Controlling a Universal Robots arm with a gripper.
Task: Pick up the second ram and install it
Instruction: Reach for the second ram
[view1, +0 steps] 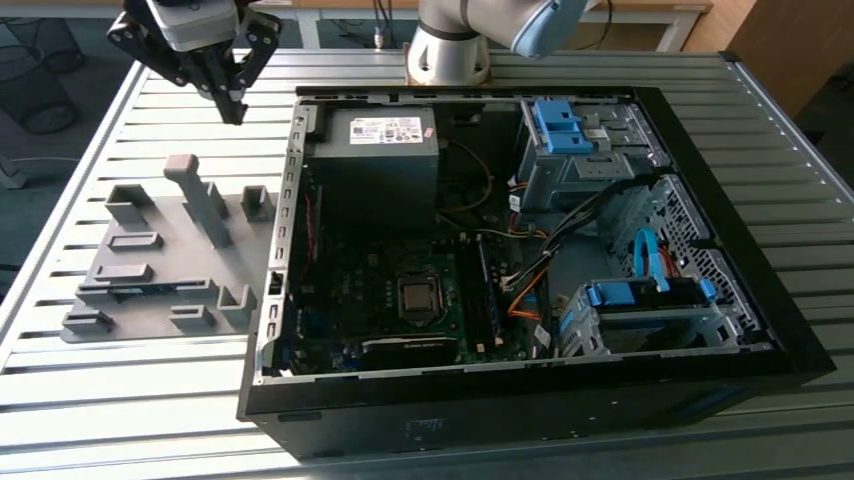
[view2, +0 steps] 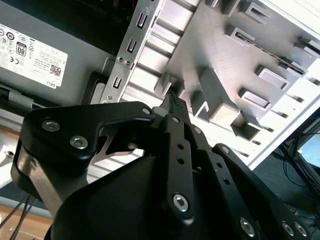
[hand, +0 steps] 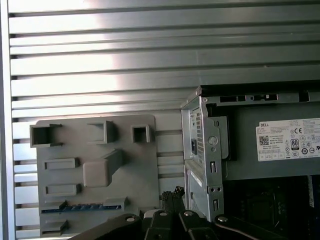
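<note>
End effector (view1: 232, 108) hangs between grey holder (view1: 171, 258) and open computer case (view1: 534, 420).

Claw (view2: 172, 103): black linked bars, silver screws (view2: 180, 201). Behind it, white wrist housing (view1: 196, 20); arm (view1: 447, 45) silver-grey, pale blue joint cap (view1: 541, 28).

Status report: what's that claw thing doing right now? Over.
Claw shut, empty, above table beside computer case. Ram stick lying in grey holder, untouched. Holder's tall post stands nearby.
</note>
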